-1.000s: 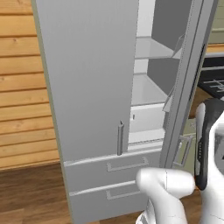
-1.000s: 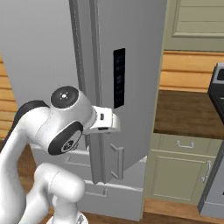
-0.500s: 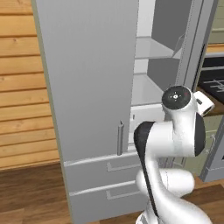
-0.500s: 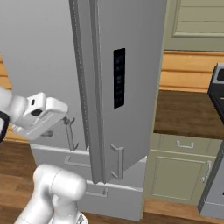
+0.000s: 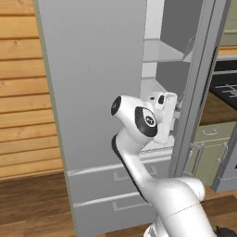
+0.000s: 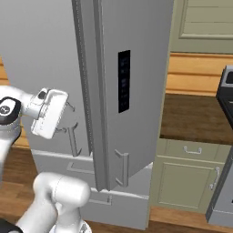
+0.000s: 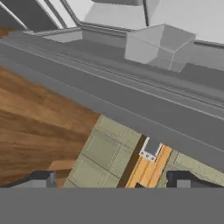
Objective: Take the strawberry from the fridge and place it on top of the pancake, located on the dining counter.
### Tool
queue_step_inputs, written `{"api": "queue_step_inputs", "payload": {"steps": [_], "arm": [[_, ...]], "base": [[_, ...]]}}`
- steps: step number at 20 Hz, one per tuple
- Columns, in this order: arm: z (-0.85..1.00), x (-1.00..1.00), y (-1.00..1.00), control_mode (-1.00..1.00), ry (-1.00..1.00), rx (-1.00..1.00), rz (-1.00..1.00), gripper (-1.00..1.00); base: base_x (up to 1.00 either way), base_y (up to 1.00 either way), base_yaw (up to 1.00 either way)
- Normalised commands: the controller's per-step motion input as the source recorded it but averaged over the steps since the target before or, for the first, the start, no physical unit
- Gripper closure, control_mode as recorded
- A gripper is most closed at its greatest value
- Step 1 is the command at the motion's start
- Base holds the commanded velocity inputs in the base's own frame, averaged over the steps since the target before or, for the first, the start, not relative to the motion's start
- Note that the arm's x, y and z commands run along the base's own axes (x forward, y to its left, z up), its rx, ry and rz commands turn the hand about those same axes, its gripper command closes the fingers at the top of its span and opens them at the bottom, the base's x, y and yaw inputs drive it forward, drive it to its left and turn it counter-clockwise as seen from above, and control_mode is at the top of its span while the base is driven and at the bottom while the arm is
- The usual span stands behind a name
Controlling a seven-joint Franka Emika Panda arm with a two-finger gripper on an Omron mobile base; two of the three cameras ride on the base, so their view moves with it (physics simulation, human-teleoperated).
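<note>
Gripper (image 7: 109, 180) was wide open, holding nothing, parked at fridge (image 5: 92, 92) door gap. Shelves sat toward 12 o'clock in hand view. Strawberry? Couldn't spot it, presumably deeper inside.

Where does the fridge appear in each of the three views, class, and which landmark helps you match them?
Left base view: the fridge spans the left and centre, its right door ajar onto white shelves.
Right base view: it takes the left and centre, its doors seen from the front.
Hand view: its grey door edge crosses diagonally, shelves above.
Shared landmark: the pale green cabinets beside it.
</note>
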Motion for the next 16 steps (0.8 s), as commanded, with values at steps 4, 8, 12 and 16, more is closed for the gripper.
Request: {"api": "queue_step_inputs", "payload": {"steps": [4, 8, 12, 16], "arm": [[0.0, 0.87, -0.34, -1.0, 0.49, -0.08, 0.0, -1.0], [0.0, 0.78, -0.32, -1.0, 0.4, -0.06, 0.0, -1.0], [0.0, 0.36, -0.51, -1.0, 0.33, -0.01, 0.0, -1.0], [0.0, -0.59, -0.96, -1.0, 0.09, 0.0, -0.01, -1.0]], "base": [[0.0, 0.0, 0.0], [0.0, 0.0, 0.0], [0.0, 0.0, 0.0], [0.0, 0.0, 0.0]]}}
